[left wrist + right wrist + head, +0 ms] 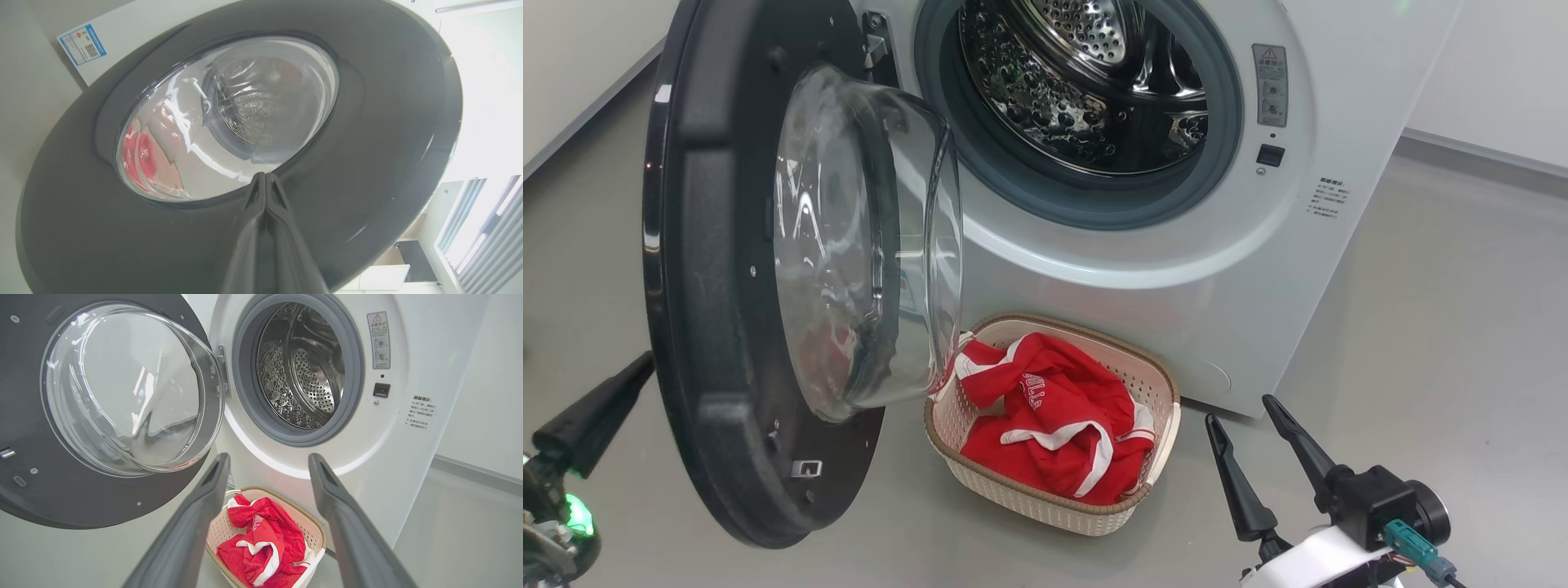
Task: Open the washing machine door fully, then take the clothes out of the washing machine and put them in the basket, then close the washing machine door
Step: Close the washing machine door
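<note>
Clothes (1045, 408) are in the basket (1152, 371) by the washing machine (1176, 278) and the drum looks empty, so we're on the closing step. Our left hand (265, 176) is pinched shut on nothing, behind the washing machine door (711, 327). Our right hand (1238, 408) is spread wide and empty. Next, we reckon, it's a steady push till it latches.

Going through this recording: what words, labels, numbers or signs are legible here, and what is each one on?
"ULL": white lettering on the red clothes, roughly read; the rest is lost in a fold.
Grey label on the washing machine front: a red warning triangle; its characters are too small to read.
Black printed block further right on the front: Chinese characters, too small to read.
Blue sticker: a QR code; its print is too blurred.
</note>
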{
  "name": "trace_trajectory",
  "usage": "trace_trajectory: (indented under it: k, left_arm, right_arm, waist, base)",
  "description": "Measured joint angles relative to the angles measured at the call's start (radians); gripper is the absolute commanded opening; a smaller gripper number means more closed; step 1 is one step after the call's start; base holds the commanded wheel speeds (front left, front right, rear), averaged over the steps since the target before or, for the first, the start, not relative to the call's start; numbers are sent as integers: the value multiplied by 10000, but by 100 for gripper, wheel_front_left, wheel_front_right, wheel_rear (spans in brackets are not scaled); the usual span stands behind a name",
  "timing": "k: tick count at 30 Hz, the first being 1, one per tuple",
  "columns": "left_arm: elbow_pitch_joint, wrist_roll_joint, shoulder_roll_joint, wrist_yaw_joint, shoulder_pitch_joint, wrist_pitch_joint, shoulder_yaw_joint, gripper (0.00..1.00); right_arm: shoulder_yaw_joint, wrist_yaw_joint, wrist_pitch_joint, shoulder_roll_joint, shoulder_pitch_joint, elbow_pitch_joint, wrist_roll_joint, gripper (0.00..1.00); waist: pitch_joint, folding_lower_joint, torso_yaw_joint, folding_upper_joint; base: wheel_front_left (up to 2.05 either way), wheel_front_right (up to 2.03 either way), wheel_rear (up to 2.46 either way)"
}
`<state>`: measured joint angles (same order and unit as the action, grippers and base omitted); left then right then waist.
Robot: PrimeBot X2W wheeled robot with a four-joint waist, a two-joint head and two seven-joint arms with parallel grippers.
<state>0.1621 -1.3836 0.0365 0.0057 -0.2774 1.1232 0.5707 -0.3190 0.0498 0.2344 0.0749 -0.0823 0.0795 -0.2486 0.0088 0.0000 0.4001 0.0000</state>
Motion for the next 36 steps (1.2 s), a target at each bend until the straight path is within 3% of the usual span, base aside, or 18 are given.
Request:
trace_trajectory:
  k: [3,8,13,21,28,32,36]
  left_arm:
    - [-265,341,-4,-132,150,-640,314,0]
    - [-838,1810,111,-957,776,-1542,188,0]
    - [-1271,3189,140,-1258,1241,-2681,-15,0]
    - [-1998,5225,437,-1269,2176,-4849,-305,0]
    - [-2963,6431,1009,-1298,2951,-6694,-1975,0]
    - [-2834,7012,1116,-1298,3673,-7446,-2823,0]
    - [-2332,7553,1101,-1300,4212,-8355,-3018,0]
  right_arm:
    - [21,-8,2,-4,-16,0,-35,100]
    - [38,-8,13,-8,-29,0,-44,100]
    - [125,-84,13,-12,-65,6,-50,100]
    - [71,-82,31,-25,-77,6,-50,100]
    - [27,-81,44,-29,-77,6,-50,100]
    - [29,-81,46,-25,-78,6,-50,100]
    - [31,-81,46,-21,-78,6,-50,100]
  waist:
    - [-3,0,4,0]
    - [-4,0,40,0]
    - [-33,0,148,0]
    - [-53,0,221,0]
    - [-33,0,208,0]
    - [-20,0,181,0]
    - [12,0,157,0]
  base:
    - [0,0,0]
    - [0,0,0]
    - [0,0,0]
    - [0,0,0]
    - [0,0,0]
    - [0,0,0]
    - [0,0,0]
